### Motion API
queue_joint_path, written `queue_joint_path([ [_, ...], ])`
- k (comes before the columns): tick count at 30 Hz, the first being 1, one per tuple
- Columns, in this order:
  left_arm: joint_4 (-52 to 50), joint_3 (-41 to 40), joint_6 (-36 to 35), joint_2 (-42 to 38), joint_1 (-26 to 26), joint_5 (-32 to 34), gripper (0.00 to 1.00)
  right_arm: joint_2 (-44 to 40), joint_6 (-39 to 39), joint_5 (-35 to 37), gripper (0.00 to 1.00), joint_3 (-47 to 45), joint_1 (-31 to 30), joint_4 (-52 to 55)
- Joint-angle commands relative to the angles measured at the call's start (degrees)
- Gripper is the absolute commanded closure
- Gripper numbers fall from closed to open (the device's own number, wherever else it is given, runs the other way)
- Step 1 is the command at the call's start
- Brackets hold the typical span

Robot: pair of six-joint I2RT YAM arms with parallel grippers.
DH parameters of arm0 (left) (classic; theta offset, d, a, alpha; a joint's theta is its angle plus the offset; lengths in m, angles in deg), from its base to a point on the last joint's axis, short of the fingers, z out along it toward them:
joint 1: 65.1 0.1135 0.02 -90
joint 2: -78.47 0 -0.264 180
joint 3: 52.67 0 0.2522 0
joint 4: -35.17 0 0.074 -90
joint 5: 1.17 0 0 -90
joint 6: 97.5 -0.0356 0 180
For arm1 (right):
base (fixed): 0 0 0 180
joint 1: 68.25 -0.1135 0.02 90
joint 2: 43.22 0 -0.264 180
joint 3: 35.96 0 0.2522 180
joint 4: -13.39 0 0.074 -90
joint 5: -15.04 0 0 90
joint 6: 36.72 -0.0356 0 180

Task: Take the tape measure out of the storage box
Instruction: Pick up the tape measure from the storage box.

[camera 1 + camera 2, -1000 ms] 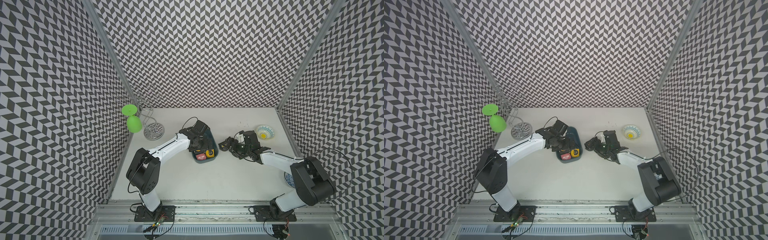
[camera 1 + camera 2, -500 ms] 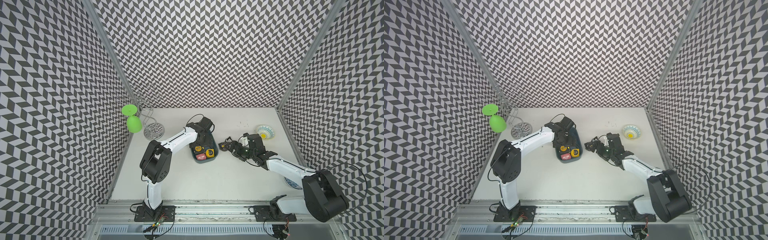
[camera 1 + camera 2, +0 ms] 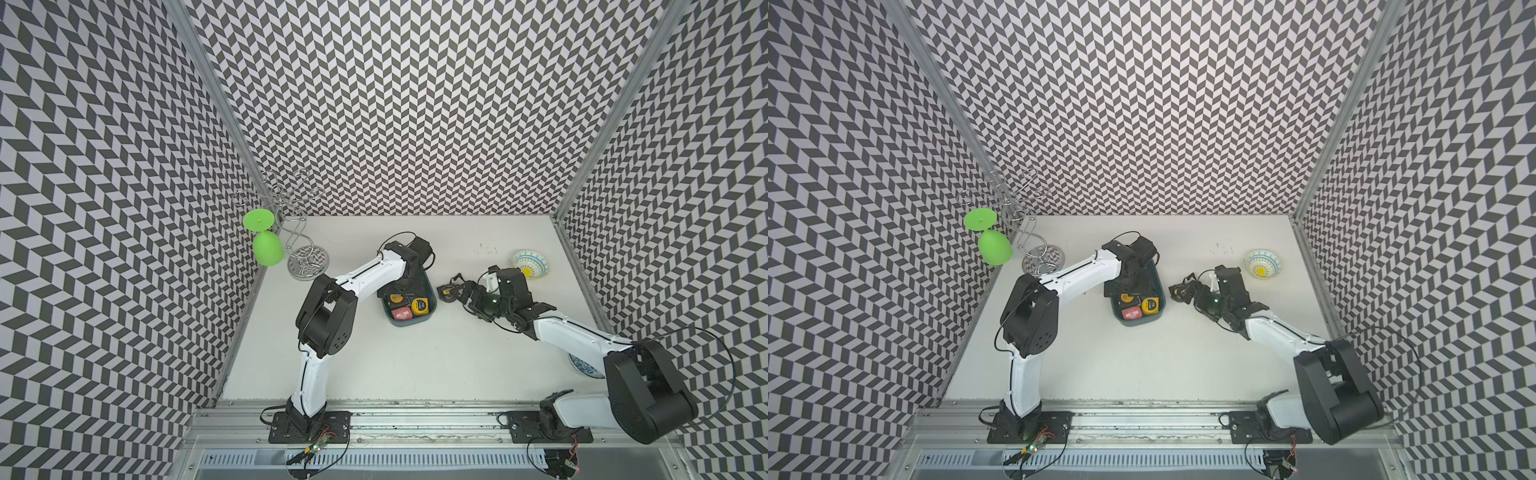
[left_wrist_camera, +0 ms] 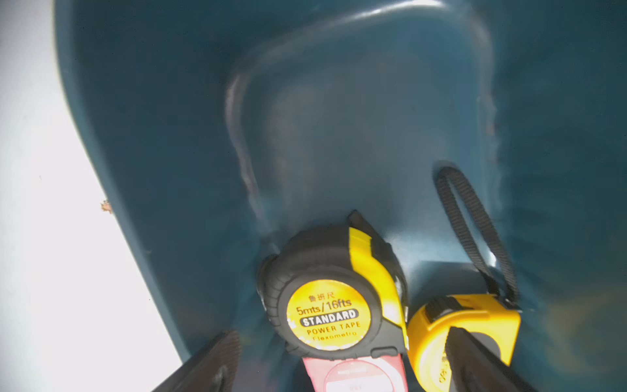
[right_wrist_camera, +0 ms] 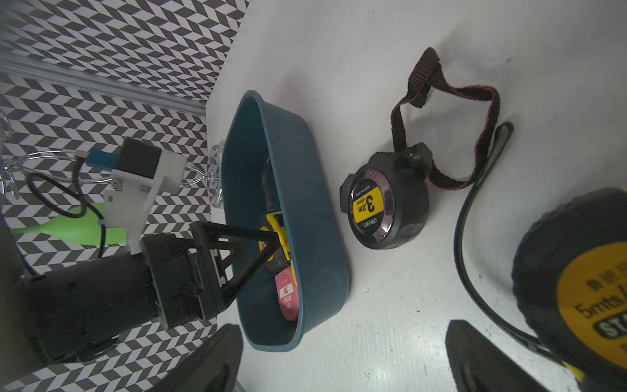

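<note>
Left gripper (image 4: pixel 341 334), jaws spread, sits inside the storage box (image 5: pixel 305 220), straddling a black-and-yellow tape measure (image 4: pixel 327 295) on the box floor; right gripper (image 5: pixel 344 327), spread and empty, hovers beside the box; one finger may snag the neighbouring yellow tape (image 4: pixel 464 325).

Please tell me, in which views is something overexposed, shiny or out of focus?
Left wrist view: the table is washed out to white, glare streaks run along the storage box floor edge, yet the black-and-yellow tape measure label reads sharply. Right wrist view: the close-up tape measure is slightly soft, the round black tape measure crisp. Both top views: even light.
</note>
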Motion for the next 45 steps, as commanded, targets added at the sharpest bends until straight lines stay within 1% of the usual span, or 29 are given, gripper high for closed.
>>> queue_joint_path([
  [1, -0.45, 0.48, 1.89, 1.7, -0.08, 1.32, 0.0, -0.54, 1.21, -0.42, 0.02, -0.17, 0.6, -2.0],
  [8, 2.87, -1.94, 3.19, 2.45, 0.47, -0.28, 0.01, -1.16, 2.29, -0.3, 0.0, 0.29, 1.61, -1.18],
  [16, 5.71, -4.03, 4.1, 2.84, 0.82, 0.42, 0.02, -1.42, 2.9, -0.54, 0.0, -0.01, 2.45, -1.04],
  [20, 7.53, -5.59, 4.63, 2.84, 0.78, 0.18, 0.06, -1.38, 3.08, -0.65, 0.0, -0.16, 2.7, -1.06],
  [26, 8.85, -6.03, 4.86, 2.69, 0.78, 0.24, 0.15, -0.94, 3.08, -1.12, 0.0, -0.38, 2.97, -1.43],
  [28, 9.0, -6.24, 4.78, 2.83, 0.78, 0.16, 0.2, -0.76, 3.16, -1.23, 0.0, -0.24, 3.02, -1.51],
  [32, 9.17, -7.17, 4.94, 2.51, 0.78, -0.49, 0.38, -0.6, 3.17, -1.39, 0.0, 0.19, 3.05, -1.45],
  [34, 9.6, -8.47, 5.19, 1.73, 0.69, -1.06, 0.42, -0.54, 3.25, -1.56, 0.0, 0.29, 3.07, -1.42],
  [35, 9.89, -9.41, 5.34, 1.17, 0.69, -1.59, 0.47, -0.67, 3.34, -1.62, 0.0, 0.27, 3.03, -1.26],
  [36, 10.34, -10.4, 5.45, 0.64, 0.62, -2.11, 0.54, -0.68, 3.34, -1.65, 0.0, 0.24, 3.04, -1.26],
  [38, 11.04, -12.39, 5.79, -0.49, 0.36, -2.82, 0.62, -0.87, 3.38, -1.74, 0.0, 0.15, 3.06, -1.27],
  [39, 11.26, -13.41, 6.08, -1.08, 0.2, -3.15, 0.67, -1.05, 3.34, -1.74, 0.0, 0.05, 3.06, -1.34],
  [41, 11.86, -15.44, 6.65, -2.18, -0.11, -3.87, 0.72, -1.34, 3.34, -1.74, 0.0, -0.27, 3.1, -1.35],
  [42, 12.28, -16.26, 6.88, -2.75, -0.34, -4.05, 0.77, -1.49, 3.34, -1.74, 0.0, -0.45, 3.07, -1.5],
  [45, 12.48, -17.19, 7.35, -4.07, -0.56, -3.67, 0.86, -2.03, 3.07, -1.79, 0.0, -1.1, 3.09, -1.85],
])
